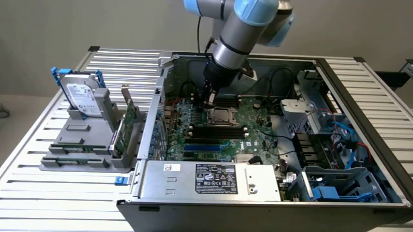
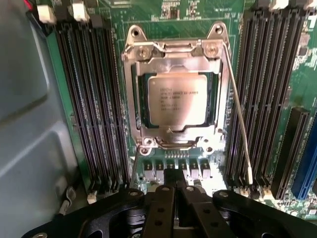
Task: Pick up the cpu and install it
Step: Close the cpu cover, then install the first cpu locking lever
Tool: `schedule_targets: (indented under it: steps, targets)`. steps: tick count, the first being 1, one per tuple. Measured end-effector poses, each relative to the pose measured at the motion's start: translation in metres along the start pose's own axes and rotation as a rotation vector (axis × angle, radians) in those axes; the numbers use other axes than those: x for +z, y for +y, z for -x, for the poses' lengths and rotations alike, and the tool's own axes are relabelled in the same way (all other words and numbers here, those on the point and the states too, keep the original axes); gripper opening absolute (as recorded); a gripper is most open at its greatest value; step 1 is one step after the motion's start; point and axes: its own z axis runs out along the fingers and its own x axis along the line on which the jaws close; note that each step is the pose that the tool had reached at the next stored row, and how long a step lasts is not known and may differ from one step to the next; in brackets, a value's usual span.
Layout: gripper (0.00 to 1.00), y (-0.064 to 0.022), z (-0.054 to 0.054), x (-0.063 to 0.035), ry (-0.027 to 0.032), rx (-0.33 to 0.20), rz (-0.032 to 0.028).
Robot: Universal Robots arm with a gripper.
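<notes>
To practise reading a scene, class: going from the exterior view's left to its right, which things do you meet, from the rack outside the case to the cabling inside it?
In order: hard drive → green cards → cpu → blue cables.

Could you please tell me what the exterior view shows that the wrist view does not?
Exterior view: the hard drive and green circuit cards standing in a grey rack outside the computer case, and the power supply. Wrist view: the print on top of the cpu and the wire lever beside its socket. Both: the cpu seated in the socket, black memory slots, and the shut gripper nearby.
</notes>
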Motion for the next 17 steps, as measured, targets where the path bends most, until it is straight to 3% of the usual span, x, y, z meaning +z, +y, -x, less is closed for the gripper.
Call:
schedule_targets:
  steps: [3,17]
  targets:
    - [0.11,-0.0044,0.0002,0.0014,-0.0001,0.000,-0.0007]
    - [0.11,-0.0045,0.0002,0.0009,0.0034,-0.001,-0.0009]
